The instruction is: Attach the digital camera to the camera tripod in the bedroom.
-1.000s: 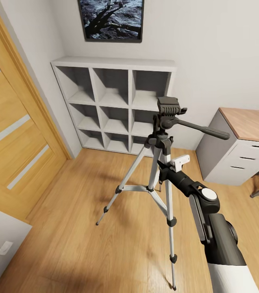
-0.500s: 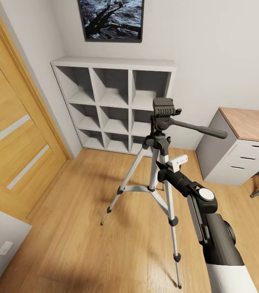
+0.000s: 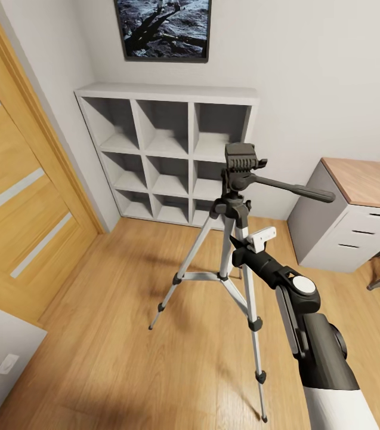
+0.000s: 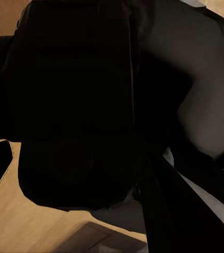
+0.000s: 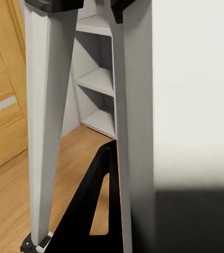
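Bedroom, head view: the tripod [image 3: 235,233] stands upright on the wood floor [image 3: 112,358] in front of the white cube shelf [image 3: 166,155], three silver legs spread, black feet planted. Its black head sits level at the top, with the long pan handle [image 3: 294,189] pointing toward the grey desk [image 3: 357,215] with the wooden top. The mounting plate on the head is bare. The right arm [image 3: 297,310] reaches forward from low in the frame, and the right gripper [image 3: 250,241] meets the tripod at the top of the near leg, just under the black joint. The white wrist camera shows beside the leg; the other side is hidden behind the tripod, so I cannot tell whether the fingers are clamped on it or apart. Right wrist view: silver legs [image 5: 46,132] very close up, a black gripper finger between them, the shelf and the wooden door [image 5: 1,105] behind. Left wrist view: a dark blocky shape [image 4: 75,100] presses close to the lens, likely the camera, but too dark to be sure; the left gripper's state cannot be told. A framed grey picture [image 3: 163,28] hangs above the shelf. No readable writing or brand anywhere.
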Motion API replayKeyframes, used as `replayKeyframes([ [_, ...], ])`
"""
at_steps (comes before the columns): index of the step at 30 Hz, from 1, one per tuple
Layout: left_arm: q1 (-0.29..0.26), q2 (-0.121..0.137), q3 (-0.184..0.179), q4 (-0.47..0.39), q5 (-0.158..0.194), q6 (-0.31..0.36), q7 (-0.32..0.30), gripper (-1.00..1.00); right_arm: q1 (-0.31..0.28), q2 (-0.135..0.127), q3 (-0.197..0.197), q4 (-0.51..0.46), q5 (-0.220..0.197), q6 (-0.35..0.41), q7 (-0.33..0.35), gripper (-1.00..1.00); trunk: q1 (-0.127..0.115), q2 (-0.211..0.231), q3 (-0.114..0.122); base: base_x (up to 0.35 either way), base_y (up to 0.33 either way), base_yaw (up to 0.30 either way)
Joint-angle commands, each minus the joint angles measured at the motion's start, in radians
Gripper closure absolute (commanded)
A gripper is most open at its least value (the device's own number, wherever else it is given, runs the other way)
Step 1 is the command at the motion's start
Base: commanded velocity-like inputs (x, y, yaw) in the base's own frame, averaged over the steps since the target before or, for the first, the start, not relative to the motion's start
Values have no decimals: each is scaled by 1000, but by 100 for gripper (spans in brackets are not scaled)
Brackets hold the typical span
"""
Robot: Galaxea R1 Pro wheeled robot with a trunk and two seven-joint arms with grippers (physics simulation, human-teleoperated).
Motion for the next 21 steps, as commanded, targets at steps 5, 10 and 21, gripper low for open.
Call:
replayKeyframes([
  [5, -27, 28, -9, -20, 4, 33, -4, 100, -1, 0, -2, 0, 16, 1, 7, 100, 0, -2, -2, 0, 0, 0],
  [10, -56, 56, -9, -50, 3, 64, -3, 100, -1, -1, -2, 0, 15, 1, 9, 100, 0, -2, -2, 0, 0, 0],
  [21, -472, 208, -6, -346, -2, 793, 137, 100, -1, 0, -2, 1, 86, 1, 11, 100, 0, -2, -2, 0, 0, 0],
])
